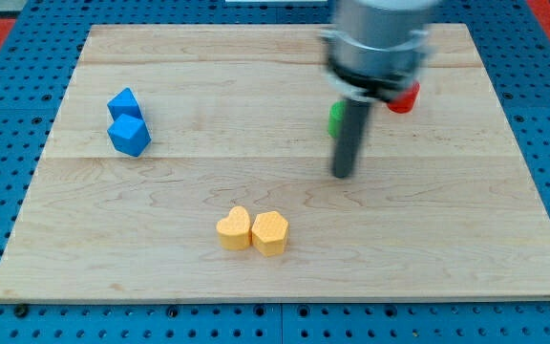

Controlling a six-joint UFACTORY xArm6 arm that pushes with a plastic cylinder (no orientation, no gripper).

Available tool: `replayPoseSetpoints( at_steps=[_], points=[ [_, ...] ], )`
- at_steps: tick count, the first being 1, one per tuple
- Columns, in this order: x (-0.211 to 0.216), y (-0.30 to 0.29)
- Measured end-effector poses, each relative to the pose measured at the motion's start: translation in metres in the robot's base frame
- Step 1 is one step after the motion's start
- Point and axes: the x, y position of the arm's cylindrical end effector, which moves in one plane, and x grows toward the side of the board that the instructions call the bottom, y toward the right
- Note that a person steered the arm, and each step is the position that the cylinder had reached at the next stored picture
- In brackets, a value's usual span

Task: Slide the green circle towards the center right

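The green circle [335,118] sits in the upper right part of the counter [160,277], mostly hidden behind my rod, with a red block [404,98] near it on the view's right. There is no gripper to open or close; my tip [343,175] rests just below the circle. It looks light, stiff and easy to slide, so I judge a push on its left edge suits best.

A green circle [335,118] is seen on the wooden board, right of centre toward the view's top. Only its left edge is shown; the rest is hidden behind the dark rod.
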Motion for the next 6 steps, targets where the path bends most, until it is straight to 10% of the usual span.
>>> replayPoseSetpoints(
  at_steps=[1,4,6],
  points=[
    [-0.055,-0.035],
    [-0.051,0.117],
    [-0.051,0.009]
  ],
)
